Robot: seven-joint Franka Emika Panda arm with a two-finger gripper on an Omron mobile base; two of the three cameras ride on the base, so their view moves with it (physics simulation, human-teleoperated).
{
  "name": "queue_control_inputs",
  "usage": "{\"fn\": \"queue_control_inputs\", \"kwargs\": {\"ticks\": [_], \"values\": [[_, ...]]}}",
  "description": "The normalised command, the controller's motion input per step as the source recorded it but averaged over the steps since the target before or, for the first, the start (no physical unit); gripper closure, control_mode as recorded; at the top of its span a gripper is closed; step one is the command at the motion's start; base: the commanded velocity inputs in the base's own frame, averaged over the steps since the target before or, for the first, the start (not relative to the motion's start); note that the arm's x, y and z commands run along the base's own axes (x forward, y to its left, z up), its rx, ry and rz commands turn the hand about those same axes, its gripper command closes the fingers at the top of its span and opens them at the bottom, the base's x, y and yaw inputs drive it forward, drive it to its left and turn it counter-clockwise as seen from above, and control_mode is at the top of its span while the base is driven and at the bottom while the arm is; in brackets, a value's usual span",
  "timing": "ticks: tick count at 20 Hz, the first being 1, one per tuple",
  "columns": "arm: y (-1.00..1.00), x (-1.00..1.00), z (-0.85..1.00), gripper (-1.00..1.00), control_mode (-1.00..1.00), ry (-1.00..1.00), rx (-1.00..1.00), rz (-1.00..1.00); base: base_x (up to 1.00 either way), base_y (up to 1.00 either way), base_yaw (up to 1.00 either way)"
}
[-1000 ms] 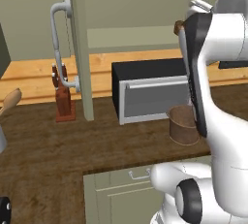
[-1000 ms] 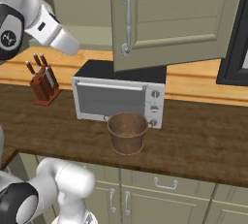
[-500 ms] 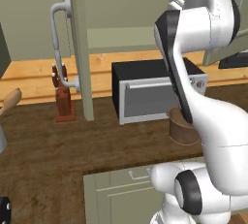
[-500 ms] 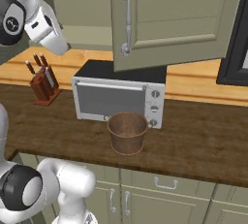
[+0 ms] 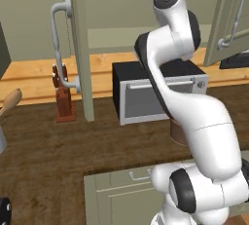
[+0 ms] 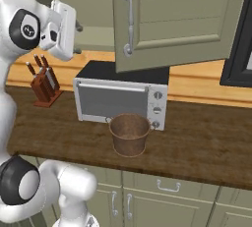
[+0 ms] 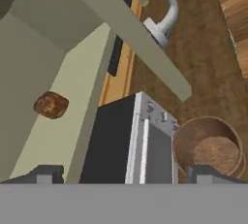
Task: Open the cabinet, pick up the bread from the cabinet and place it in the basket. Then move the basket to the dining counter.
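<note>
The bread [image 7: 51, 104] is lying on the pale floor of the open cabinet [image 7: 63, 72], back from the shelf's front edge, and the hand view is the one showing it; from the base cameras the cabinet's inside is showing as a bare shelf between the swung-out doors [image 6: 172, 19]. The basket [image 6: 129, 133] is standing on the dark counter [image 6: 197, 137] just in front of the toaster oven [image 6: 120, 96], near that oven's right end and about midway along the counter's front edge. The right base view is giving it whole and empty; in the left base view the arm [image 5: 194, 121] is covering most of it, while the hand view is looking into its mouth beside the oven door. The knife block [image 5: 63, 100] is sitting toward the counter's back edge, well apart to the left.

Against the pictures from a second ago, the arm is folding in nearer the open cabinet, its upper joints now rising in front of the oven in the left base view, and the hand is swinging in toward the shelf in the right base view.

The claw [image 7: 123, 172] is standing spread to its widest, holding nothing and touching nothing, its fingertips [image 7: 46, 173] hanging above the oven top, apart from the bread.
</note>
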Motion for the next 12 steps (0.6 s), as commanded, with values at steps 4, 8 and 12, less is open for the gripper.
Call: {"fn": "queue_control_inputs", "kwargs": {"ticks": [4, 8, 12], "values": [[-0.10, 0.50, 0.00, -1.00, -1.00, -0.38, 0.08, -0.26, 0.00, 0.00, 0.00], [-0.28, 0.08, 0.00, -1.00, -1.00, -0.39, 0.14, -0.38, 0.00, 0.00, 0.00], [-0.22, 0.15, 0.00, -1.00, -1.00, -0.32, 0.11, -0.47, 0.00, 0.00, 0.00]]}}
